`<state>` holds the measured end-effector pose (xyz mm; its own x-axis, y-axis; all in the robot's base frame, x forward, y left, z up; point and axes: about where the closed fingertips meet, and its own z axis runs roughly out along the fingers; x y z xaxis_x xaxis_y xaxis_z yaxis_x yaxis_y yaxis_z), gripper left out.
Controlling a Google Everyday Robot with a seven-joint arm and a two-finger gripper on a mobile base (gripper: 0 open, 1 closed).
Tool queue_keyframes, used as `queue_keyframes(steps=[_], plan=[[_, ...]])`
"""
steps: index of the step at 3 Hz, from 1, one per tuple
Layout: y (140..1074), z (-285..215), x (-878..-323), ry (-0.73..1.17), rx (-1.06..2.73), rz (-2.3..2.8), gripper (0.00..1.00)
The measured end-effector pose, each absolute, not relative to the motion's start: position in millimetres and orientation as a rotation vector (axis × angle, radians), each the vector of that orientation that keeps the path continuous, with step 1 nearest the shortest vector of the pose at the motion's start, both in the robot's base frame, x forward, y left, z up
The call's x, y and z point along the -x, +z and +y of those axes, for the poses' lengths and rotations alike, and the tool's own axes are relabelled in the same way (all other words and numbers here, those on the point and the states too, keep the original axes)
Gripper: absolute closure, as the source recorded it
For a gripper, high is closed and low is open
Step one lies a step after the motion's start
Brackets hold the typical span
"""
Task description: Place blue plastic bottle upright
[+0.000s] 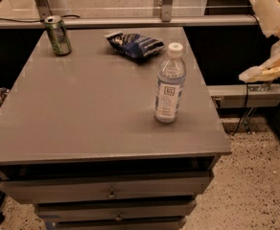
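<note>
The blue plastic bottle (pixel 169 84) stands upright on the grey table (pixel 82 114), toward its right side. It is clear with a white cap and a pale blue-and-white label. My gripper (pixel 268 41) is at the far right edge of the view, off the table and well apart from the bottle. Its two pale fingers are spread open with nothing between them. One fingertip (pixel 249 74) points left toward the table.
A green drink can (pixel 57 34) stands at the table's back left. A dark blue crinkled snack bag (pixel 136 44) lies at the back, behind the bottle. Drawers (pixel 111 193) sit below the tabletop. A rail runs behind the table.
</note>
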<state>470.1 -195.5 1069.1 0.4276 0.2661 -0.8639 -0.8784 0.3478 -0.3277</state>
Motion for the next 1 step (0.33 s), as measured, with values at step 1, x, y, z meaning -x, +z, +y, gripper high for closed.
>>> queue_keyframes(steps=[1], plan=[[1069.2, -195.4, -470.0, 0.856, 0.918, 0.806, 0.00]])
